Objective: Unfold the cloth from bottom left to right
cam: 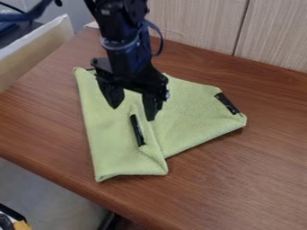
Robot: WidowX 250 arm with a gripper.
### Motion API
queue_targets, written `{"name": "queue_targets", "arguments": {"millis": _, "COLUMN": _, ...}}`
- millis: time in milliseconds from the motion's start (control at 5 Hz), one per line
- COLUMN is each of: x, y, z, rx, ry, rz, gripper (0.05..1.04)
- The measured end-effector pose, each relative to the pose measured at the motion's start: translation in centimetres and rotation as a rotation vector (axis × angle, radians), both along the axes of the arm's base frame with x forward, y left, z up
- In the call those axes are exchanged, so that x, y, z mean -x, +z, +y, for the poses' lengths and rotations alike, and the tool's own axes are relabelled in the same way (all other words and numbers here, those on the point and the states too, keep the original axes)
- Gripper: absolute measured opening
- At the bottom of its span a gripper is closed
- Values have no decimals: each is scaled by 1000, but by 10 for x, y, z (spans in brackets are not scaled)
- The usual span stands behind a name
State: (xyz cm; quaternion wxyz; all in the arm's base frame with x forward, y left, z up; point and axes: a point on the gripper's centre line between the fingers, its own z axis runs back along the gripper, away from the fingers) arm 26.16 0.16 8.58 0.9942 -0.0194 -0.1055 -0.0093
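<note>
The black arm (pixel 123 45) comes in from the top edge, left of the middle, and drops almost straight down over the desk (pixel 264 179), leaning slightly so that its lower end sits a little further right. A dark cable (pixel 160 40) bows out along its right-hand side in the view. At its end, the pincer (pixel 132 113) points downward over the upper middle of the green cloth (pixel 114 148), its two fingers spread well apart, the one on the view's right reaching lower in the view. Whether the tips touch the fabric, I cannot tell.

The cloth lies on the desk, partly folded, with a long panel down the view's left and a broad flap out to the right. One black strip (pixel 137 130) is just below the pincer; another (pixel 227 103) is by the right-hand corner. Pale wood-grain panels (pixel 198 22) stand behind the desk.
</note>
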Motion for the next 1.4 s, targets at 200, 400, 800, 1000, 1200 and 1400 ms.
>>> {"name": "queue_targets", "arguments": {"millis": 200, "x": -1, "y": -12, "z": -7, "rx": 7, "ry": -9, "rz": 11, "gripper": 1000}}
{"name": "queue_targets", "arguments": {"millis": 400, "x": -1, "y": -19, "z": -9, "rx": -14, "ry": -7, "rz": 19, "gripper": 945}}
{"name": "queue_targets", "arguments": {"millis": 800, "x": -2, "y": -27, "z": -10, "rx": -26, "ry": -24, "rz": 51, "gripper": 369}}
{"name": "queue_targets", "arguments": {"millis": 1000, "x": -7, "y": -23, "z": -11, "rx": -19, "ry": -24, "rz": 43, "gripper": 167}}
{"name": "queue_targets", "arguments": {"millis": 1200, "x": -10, "y": -18, "z": -9, "rx": -29, "ry": -15, "rz": 44, "gripper": 69}}
{"name": "queue_targets", "arguments": {"millis": 1400, "x": -15, "y": -7, "z": -8, "rx": -44, "ry": -45, "rz": 34, "gripper": 58}}
